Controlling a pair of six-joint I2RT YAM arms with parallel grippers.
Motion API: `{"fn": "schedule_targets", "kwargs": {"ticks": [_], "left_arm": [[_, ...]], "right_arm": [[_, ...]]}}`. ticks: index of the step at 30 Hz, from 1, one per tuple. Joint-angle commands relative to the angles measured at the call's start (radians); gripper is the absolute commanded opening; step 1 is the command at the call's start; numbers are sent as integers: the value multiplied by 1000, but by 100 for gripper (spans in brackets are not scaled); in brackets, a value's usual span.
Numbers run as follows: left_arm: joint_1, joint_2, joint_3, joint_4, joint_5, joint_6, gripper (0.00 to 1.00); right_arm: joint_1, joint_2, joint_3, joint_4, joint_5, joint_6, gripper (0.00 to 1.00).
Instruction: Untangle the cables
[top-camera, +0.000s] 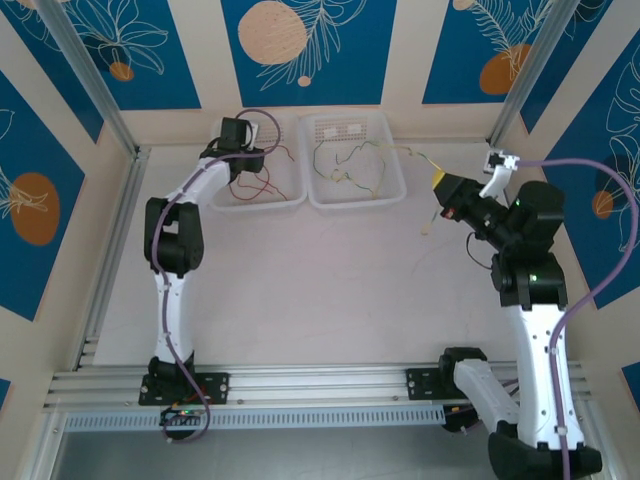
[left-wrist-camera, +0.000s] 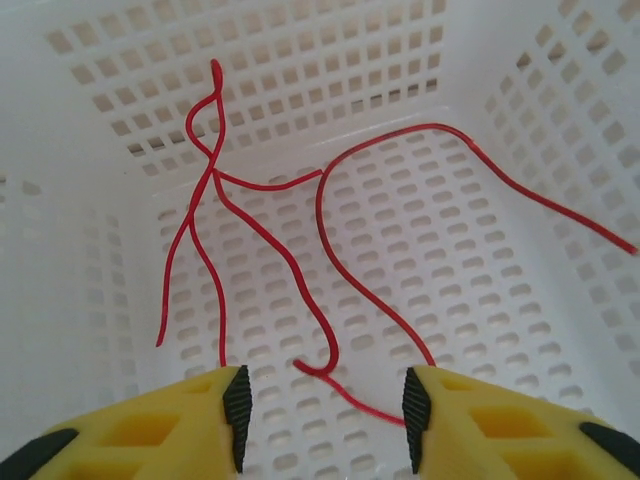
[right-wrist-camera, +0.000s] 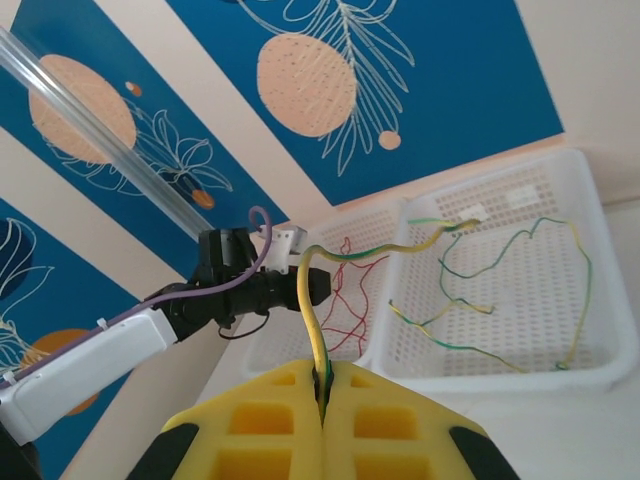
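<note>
Currently your left end effector (left-wrist-camera: 325, 410) hangs open above red cables (left-wrist-camera: 213, 170) in a white basket (left-wrist-camera: 300, 60); your right end effector (right-wrist-camera: 323, 385) grips a yellow-green cable (right-wrist-camera: 316, 330).

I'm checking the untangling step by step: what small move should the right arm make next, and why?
Probably lift the right pincer up and away from the white perforated plastic basket. It is shut on the thin yellow-green wire, whose far end rests at the basket's rim, so a gentle pull should draw that wire free of the others.
</note>
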Motion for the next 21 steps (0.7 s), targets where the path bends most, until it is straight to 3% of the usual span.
{"fn": "schedule_targets", "kwargs": {"ticks": [1, 7, 11, 14, 18, 21], "left_arm": [[5, -212, -48, 30, 49, -48, 54], [-73, -520, -138, -56, -11, -117, 60], [-211, -766, -414, 36, -58, -115, 63], [-309, -909, -635, 139, -10, -118, 67], [-374, -1045, -850, 198, -16, -163, 69], [-389, -1115, -971, 207, -49, -177, 70]], "right_arm": [[33, 96, 58, 14, 27, -19, 0], [75, 316, 165, 44, 70, -34, 0], [78, 471, 235, 106, 70, -79, 0], [64, 631, 372, 50, 8, -111, 0], [66, 811, 537, 9, -83, -187, 0], [79, 914, 639, 6, -75, -224, 0]]}}
